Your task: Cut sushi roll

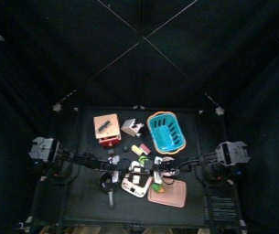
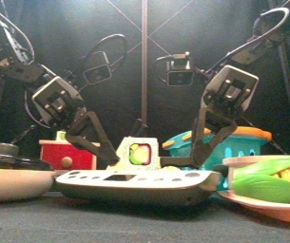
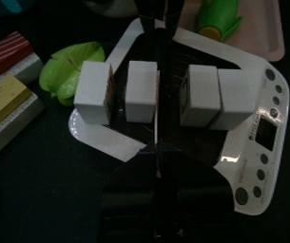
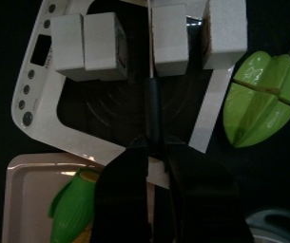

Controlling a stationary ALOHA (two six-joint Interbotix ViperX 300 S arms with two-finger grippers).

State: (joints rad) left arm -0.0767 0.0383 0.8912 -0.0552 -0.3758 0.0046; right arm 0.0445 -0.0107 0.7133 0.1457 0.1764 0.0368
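Sushi roll [image 3: 141,90], in four white blocks side by side, is being carried on a white kitchen scale [image 3: 255,142] near the front middle of the table. A gap is being kept between the two inner blocks, and a thin dark blade [image 3: 162,57] is being held upright in it, seen edge-on. In the right wrist view the same blocks [image 4: 173,38] are being shown at the far end of the scale [image 4: 33,85], with the blade [image 4: 148,104] running straight out from the right gripper [image 4: 150,157]. That gripper's jaws are being pressed nearly together around the blade's near end. The left gripper [image 2: 99,142] is being held low just behind the scale's left part; whether it is open or closed cannot be told, as its tips are lost in darkness.

A green star fruit [image 4: 264,95] is being kept just beside the scale. A pink tray [image 1: 172,196] is being shown just right of the scale [image 1: 134,186], touching or nearly touching it, with a green and yellow vegetable [image 4: 77,204] lying in it. Farther back, a blue basket [image 1: 166,131] is being seen to the right and a red and wooden box [image 1: 106,128] to the left. In the front view, a dark pan [image 2: 8,178] is being shown at the near left.
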